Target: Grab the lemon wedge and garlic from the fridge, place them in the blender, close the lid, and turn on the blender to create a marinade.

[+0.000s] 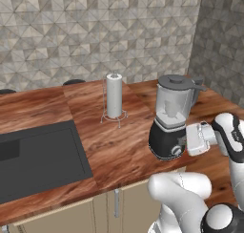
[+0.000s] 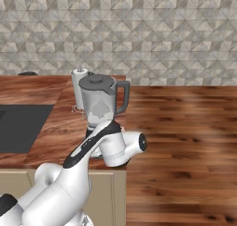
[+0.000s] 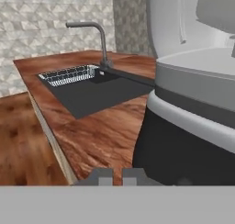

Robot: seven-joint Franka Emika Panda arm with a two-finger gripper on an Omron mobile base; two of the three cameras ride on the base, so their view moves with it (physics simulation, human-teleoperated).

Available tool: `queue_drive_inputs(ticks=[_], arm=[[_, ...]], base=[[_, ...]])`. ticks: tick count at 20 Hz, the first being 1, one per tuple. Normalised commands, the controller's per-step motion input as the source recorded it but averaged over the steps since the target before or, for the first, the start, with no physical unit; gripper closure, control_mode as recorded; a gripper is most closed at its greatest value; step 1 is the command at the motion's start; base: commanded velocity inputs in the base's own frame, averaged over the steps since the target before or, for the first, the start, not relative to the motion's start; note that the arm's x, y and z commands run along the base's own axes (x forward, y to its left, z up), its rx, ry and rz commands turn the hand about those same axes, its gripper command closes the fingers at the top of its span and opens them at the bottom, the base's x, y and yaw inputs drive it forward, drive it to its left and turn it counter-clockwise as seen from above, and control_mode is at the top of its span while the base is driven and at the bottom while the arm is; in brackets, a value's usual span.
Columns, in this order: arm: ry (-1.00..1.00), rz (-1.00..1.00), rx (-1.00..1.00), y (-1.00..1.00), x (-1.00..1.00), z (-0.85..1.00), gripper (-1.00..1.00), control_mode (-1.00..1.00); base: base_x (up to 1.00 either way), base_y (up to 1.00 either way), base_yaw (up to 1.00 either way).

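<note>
1. The blender (image 1: 169,124) has a rounded black base with one silver knob (image 1: 177,151) low on its front, and above it a clear grey-tinted jar (image 2: 99,107) with one side handle (image 2: 124,96).
2. One dark-grey round lid (image 1: 175,80) with a raised centre sits on top of the jar, its short tab pointing to the side.
3. The blender stands on the wooden worktop (image 1: 114,146) near its front edge, just right of the paper-towel roll (image 1: 114,96), which stands upright on one wire stand.
4. The tool (image 3: 117,175) is right at the base of the blender, beside the knob; its two dark tips stand almost pressed together with only a thin gap, and I cannot tell whether they pinch the knob.
5. One dark sink (image 3: 87,87) is sunk into the worktop, with one curved tap (image 3: 94,37) behind it and one wire rack (image 3: 69,75) inside.
</note>
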Motion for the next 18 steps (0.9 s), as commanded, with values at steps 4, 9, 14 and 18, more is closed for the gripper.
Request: queue_drive_inputs(ticks=[4, 9, 14, 18], arm=[[0.00, -0.05, 0.00, -0.12, 0.19, 0.00, 1.00, -1.00], [0.00, -0.06, 0.00, -0.20, 0.25, 0.00, 1.00, -1.00], [0.00, -0.08, 0.00, -0.32, 0.12, -0.07, 1.00, -1.00], [0.00, -0.07, 0.00, -0.41, 0.00, -0.05, 1.00, -1.00]], base=[[0.00, 0.00, 0.00], [0.00, 0.00, 0.00], [0.00, 0.00, 0.00], [0.00, 0.00, 0.00]])
